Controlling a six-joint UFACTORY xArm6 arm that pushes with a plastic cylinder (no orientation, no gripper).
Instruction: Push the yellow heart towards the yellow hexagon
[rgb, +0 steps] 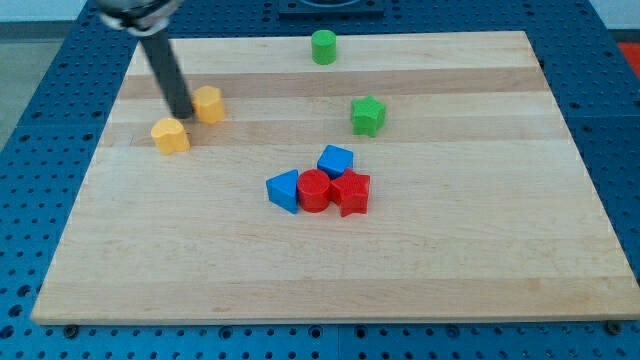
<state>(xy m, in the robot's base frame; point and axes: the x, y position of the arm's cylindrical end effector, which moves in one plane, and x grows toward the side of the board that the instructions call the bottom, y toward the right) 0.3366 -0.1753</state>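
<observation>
The yellow heart (171, 135) lies near the board's upper left. The yellow hexagon (208, 104) sits just up and right of it, a small gap between them. My tip (181, 113) stands between the two, touching or almost touching the hexagon's left side and just above the heart's upper right. The dark rod rises from it toward the view's top left.
A green cylinder (323, 46) stands at the top edge. A green star (368, 116) lies right of centre. A cluster sits mid-board: blue cube (336, 160), blue triangle-like block (284, 189), red cylinder (314, 190), red star (350, 192). The wooden board (450, 260) lies on a blue perforated table.
</observation>
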